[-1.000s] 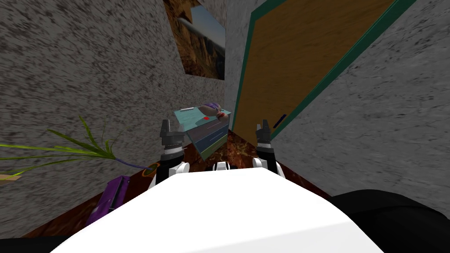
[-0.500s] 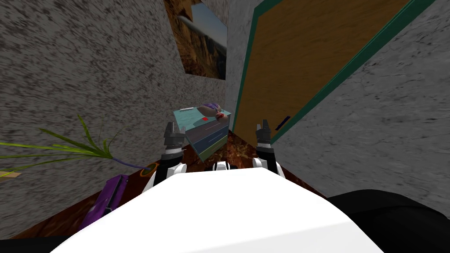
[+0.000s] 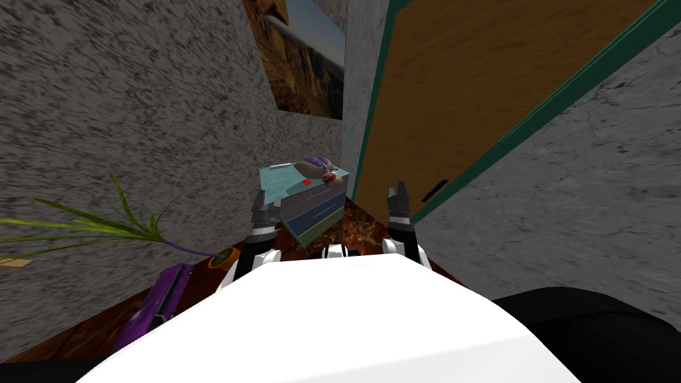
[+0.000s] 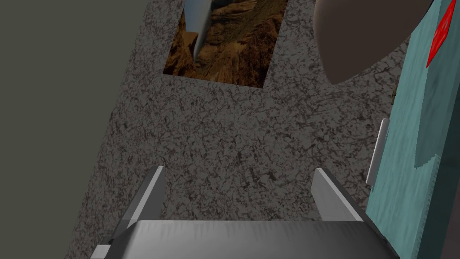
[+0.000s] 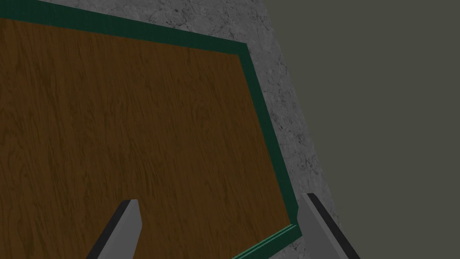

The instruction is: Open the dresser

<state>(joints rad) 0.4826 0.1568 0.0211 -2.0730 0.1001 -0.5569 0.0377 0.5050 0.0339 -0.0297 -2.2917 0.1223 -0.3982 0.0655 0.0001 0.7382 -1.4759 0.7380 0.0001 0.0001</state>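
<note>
Plant (image 3: 100,226) lower left. Left gripper (image 3: 267,199) just left of centre, fingers released, empty, close beside dresser (image 3: 312,206). It sits at frame centre and looks shut. Right gripper (image 3: 399,191) right of centre, fingers spread, empty, pointing at door (image 3: 465,100), upper right.

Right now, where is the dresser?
In the head view the dresser sits straight ahead in the corner, just right of the left claw, with the wooden door on its right and the wall picture above it.
</note>
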